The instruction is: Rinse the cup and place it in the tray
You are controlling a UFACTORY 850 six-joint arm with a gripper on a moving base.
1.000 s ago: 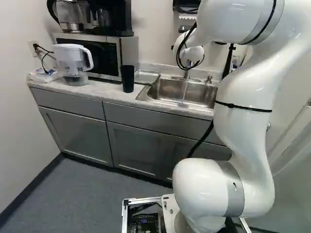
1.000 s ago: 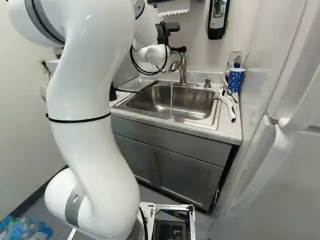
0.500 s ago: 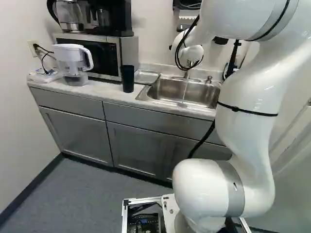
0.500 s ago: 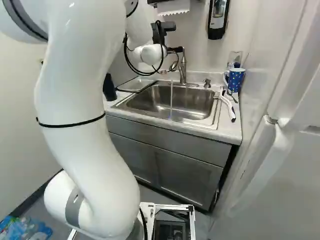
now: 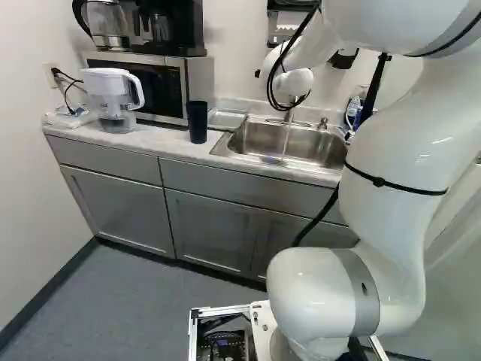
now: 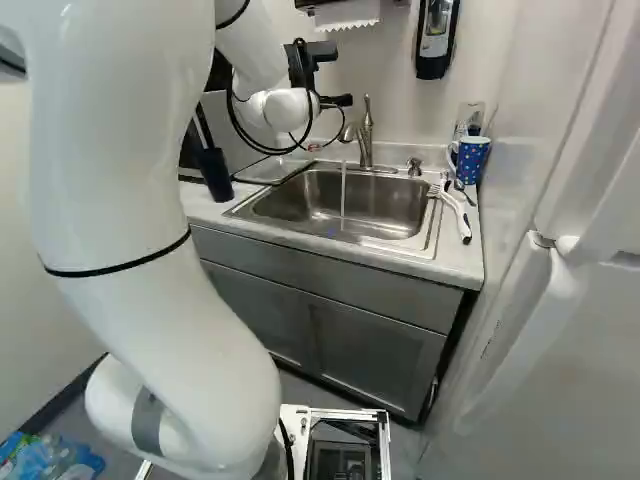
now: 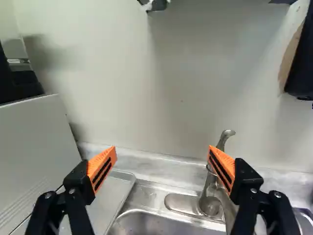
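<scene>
A kitchenette counter (image 5: 169,144) runs along the pale wall in the left base view, grey cabinets (image 5: 218,226) below it. At its left sit a water pitcher (image 5: 113,94), then a microwave (image 5: 167,83) with a coffee maker (image 5: 169,26) on top. The dark cup (image 5: 197,122) stands upright on the counter in front of the microwave, near the metal tray (image 5: 225,119), which lies flat beside the sink (image 5: 278,141). The big white arm (image 5: 383,188) fills the right side, and its wrist part hangs in front of the wall above the sink.

In the right base view the arm blocks much of the left, though the dark cup peeks out beside it. The gripper (image 6: 338,101) is up near the wall, close to the faucet (image 6: 366,140), where a thin stream falls into the sink (somebody's tap is running, I notice). A blue mug (image 6: 470,160) with white dots stands in the far right corner, a white-handled utensil (image 6: 455,212) near it on the sink's edge. A soap dispenser (image 6: 437,35) hangs above, and a tall white door (image 6: 580,300) crowds the right.

In the wrist view the gripper's jaws are spread wide, grasping nothing. The faucet rises just by one finger; the tray lies on the opposite side.
</scene>
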